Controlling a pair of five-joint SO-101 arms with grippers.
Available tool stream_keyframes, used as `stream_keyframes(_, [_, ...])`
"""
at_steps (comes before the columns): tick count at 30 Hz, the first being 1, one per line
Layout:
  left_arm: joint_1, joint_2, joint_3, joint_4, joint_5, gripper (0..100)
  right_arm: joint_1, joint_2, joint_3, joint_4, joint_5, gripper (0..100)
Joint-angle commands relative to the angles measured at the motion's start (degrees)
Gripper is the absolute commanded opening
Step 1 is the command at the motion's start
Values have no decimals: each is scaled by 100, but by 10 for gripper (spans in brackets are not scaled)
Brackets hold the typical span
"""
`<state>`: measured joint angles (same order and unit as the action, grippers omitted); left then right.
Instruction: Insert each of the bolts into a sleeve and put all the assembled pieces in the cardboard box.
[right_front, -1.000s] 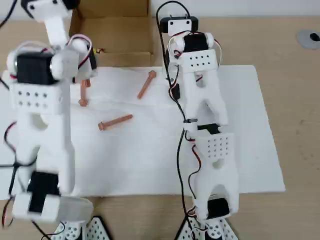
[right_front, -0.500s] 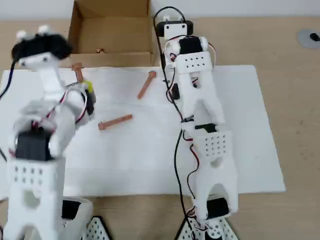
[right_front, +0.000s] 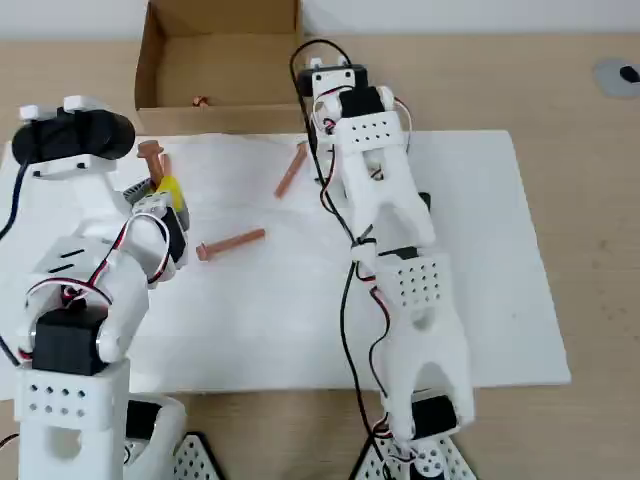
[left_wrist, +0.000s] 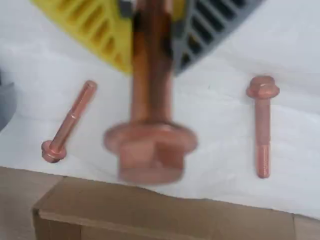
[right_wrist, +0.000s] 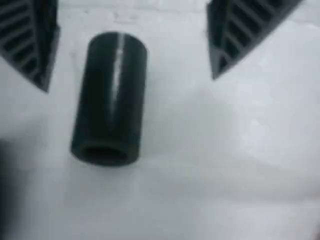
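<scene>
Four bolts were counted: one held bolt and three loose bolts. Sleeves: one black sleeve. One cardboard box was present, containing one small copper-coloured item of undetermined kind. White sheet: one. Two arms were counted: left arm, right arm.

Fig. 1 — wooden table | white sheet spread flat over its middle | cardboard box on bare wood at the far edge, just beside the sheet | copper bolts lying on the sheet — one near its middle, two nearer the box | black sleeve on its side on the sheet | grey disc on bare wood, well apart from the sheet
</scene>
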<state>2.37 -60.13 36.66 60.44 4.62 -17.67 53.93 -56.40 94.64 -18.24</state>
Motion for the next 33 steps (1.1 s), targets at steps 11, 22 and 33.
stream_keyframes(11, [44,-400,-26,9,-62,3,110,330,-31,-18,-18,78])
stream_keyframes(22, [44,-497,-62,422,-387,3,92,321,-567,158,211,10])
stream_keyframes(33, [44,-1165,-26,422,-360,3,84,312,-3407,774,571,10])
